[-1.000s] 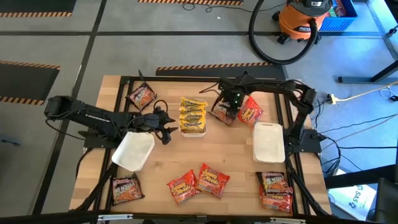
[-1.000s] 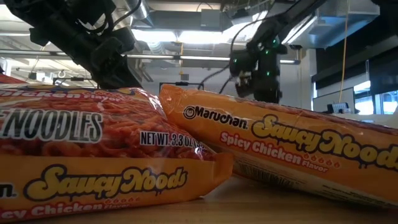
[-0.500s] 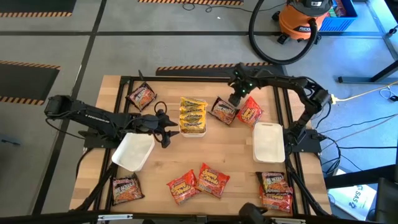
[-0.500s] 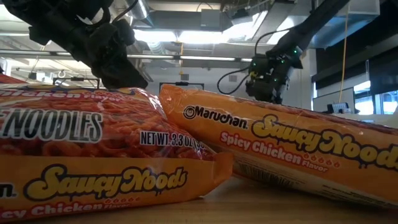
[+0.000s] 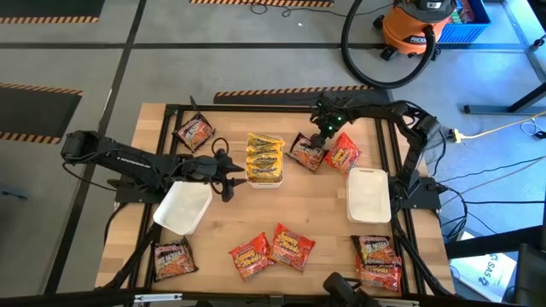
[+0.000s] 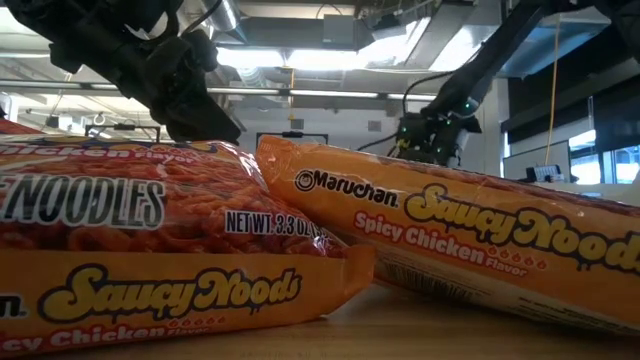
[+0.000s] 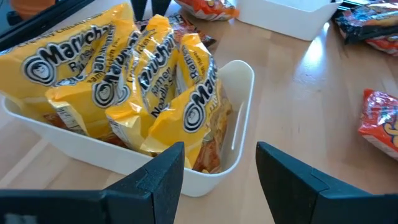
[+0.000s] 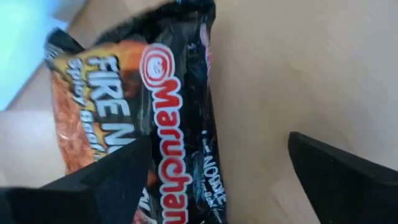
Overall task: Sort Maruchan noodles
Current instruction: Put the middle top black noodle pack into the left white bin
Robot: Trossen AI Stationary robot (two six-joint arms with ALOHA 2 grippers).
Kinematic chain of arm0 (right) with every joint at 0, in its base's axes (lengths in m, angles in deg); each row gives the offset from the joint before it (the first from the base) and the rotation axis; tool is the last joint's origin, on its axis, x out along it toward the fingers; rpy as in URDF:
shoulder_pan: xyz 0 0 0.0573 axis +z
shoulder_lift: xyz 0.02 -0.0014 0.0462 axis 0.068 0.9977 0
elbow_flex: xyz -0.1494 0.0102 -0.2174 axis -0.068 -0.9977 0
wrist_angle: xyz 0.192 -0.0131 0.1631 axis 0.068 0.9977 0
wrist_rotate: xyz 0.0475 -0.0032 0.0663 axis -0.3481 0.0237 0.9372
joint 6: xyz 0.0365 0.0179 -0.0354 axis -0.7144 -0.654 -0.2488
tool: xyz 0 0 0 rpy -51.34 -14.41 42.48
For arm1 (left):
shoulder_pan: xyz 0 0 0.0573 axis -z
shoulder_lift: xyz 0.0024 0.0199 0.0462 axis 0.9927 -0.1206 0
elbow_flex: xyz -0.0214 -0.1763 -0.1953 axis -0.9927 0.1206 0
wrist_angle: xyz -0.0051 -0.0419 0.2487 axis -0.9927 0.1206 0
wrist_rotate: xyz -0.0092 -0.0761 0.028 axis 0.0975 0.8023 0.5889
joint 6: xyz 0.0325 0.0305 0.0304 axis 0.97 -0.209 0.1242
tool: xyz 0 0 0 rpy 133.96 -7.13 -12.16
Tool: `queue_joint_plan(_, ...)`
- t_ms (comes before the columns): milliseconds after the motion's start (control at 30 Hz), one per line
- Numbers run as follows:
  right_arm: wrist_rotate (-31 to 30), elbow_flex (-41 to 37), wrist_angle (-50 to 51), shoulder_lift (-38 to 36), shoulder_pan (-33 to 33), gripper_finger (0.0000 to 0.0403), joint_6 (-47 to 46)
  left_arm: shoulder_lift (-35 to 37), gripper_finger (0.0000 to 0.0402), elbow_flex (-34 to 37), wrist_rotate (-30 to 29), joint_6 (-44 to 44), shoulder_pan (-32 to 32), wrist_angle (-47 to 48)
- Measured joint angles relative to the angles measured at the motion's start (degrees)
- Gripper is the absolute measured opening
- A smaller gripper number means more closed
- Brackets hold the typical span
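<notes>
The Maruchan noodles lie scattered on the wooden table. Several yellow packets [image 5: 264,158] stand packed in a white tray [image 7: 239,134]. My left gripper [image 5: 229,177] is open just left of that tray, with nothing between its fingers [image 7: 158,177]. A dark packet [image 5: 304,152] lies flat at the far middle, beside a red packet [image 5: 343,152]. My right gripper [image 5: 320,136] is open and points down over the dark packet [image 8: 155,112]. One finger [image 8: 106,180] stands over the packet and the other over bare wood.
An empty white tray [image 5: 368,194] sits at the right, another [image 5: 182,206] under my left arm. Dark packets lie at the far left [image 5: 194,130] and near left [image 5: 173,258]. Two red-orange packets [image 5: 273,249] lie near the front edge, more packets [image 5: 378,260] at the near right.
My right gripper has shifted a little toward the table's far right corner and sunk toward the dark packet, tipping further downward. The dark packet stays flat where it was. My left arm has kept still.
</notes>
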Motion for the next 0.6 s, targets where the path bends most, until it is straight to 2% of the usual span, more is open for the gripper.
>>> queue_joint_plan(200,4.91,1.28,1.84,2.62,-0.26,0.0356,0.65,0.01,0.0192,0.0,0.78,0.26,-0.05,-0.24)
queue_joint_plan(600,18.99,0.93,3.16,4.99,0.79,0.0322,0.82,-0.01,0.0192,0.0,0.61,0.28,-0.07,-0.28)
